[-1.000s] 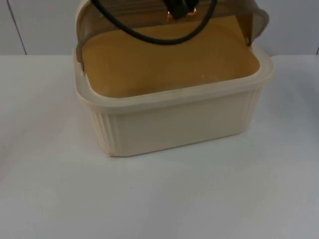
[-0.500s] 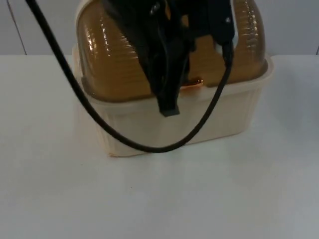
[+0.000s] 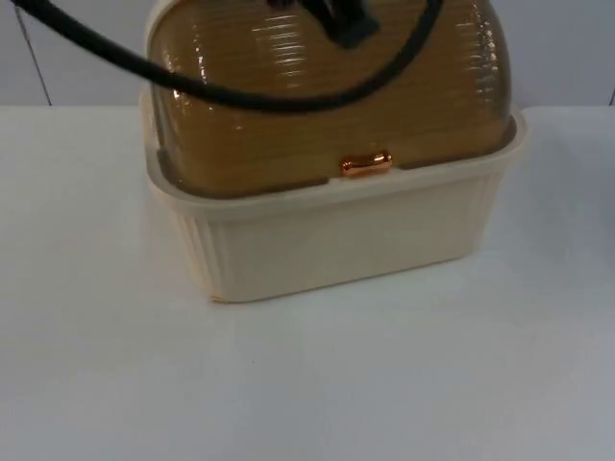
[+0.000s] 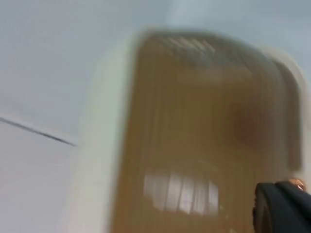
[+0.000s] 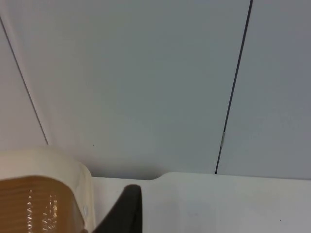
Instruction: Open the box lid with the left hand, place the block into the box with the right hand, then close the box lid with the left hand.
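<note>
Lid (image 3: 327,96) sits shut on box (image 3: 336,240), left gripper (image 3: 351,24) above at 12 o'clock, jaws shut.

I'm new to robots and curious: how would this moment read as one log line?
lid: closed on box | copper handle: free | left gripper: above lid | right gripper: beside box, waits

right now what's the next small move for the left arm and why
Probably lift the left gripper clear and back to rest: the amber lid looks fully down on the cream box, its copper handle at the front rim, so closing seems done.
</note>
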